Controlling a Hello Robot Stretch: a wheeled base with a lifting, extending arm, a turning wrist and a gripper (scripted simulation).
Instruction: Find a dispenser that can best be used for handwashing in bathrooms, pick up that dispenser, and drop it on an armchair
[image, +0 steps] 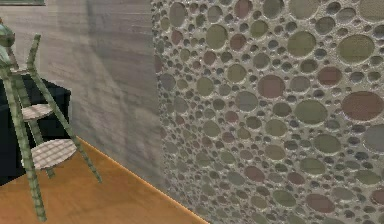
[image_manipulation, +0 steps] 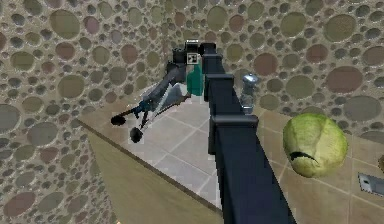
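Observation:
A teal bottle-like dispenser (image_manipulation: 197, 76) with a dark top stands upright at the back of a tiled countertop (image_manipulation: 175, 140), against the pebble wall. My arm (image_manipulation: 245, 160) rises as a dark bar from the bottom edge to that spot. The gripper (image_manipulation: 128, 124) reaches left from the arm's far end, its grey body and thin fingers low over the counter's left part. The dispenser is right beside the gripper's body. The gripper holds nothing.
A small silver pump-topped item (image_manipulation: 248, 90) stands just right of the arm, and a large yellow-green ball (image_manipulation: 315, 144) lies further right. A round-pebble wall (image: 290, 110) stands close ahead. A green ladder shelf (image: 35, 125) stands on the wooden floor (image: 110, 200) at the left.

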